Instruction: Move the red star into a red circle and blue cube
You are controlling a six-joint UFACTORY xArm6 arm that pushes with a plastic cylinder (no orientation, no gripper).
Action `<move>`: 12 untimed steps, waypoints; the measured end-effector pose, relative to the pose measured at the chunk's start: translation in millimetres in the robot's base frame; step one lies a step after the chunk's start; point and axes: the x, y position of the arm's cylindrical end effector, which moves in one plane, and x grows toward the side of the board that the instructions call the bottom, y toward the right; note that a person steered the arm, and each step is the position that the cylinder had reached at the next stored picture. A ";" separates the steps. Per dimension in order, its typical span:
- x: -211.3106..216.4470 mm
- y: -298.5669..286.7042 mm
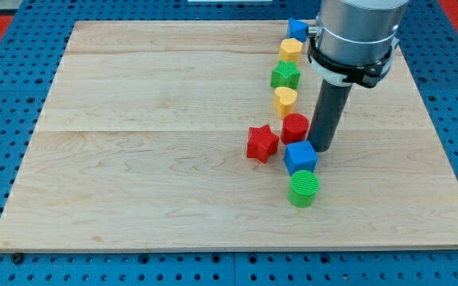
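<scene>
The red star [261, 143] lies near the board's middle, just left of the red circle [295, 127] and up-left of the blue cube [300, 156]. The star stands a small gap from both. The red circle sits directly above the blue cube, nearly touching it. My tip [322, 148] rests on the board just right of the red circle and at the blue cube's upper right corner, on the far side of those blocks from the star.
A green circle [304, 189] sits just below the blue cube. A column runs up from the red circle: yellow heart [285, 100], green star [285, 76], yellow hexagon [290, 49], blue block [296, 29] at the wooden board's [133, 159] top edge.
</scene>
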 end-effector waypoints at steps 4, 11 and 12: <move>2.1 -36.2; 145.2 105.9; 145.2 58.6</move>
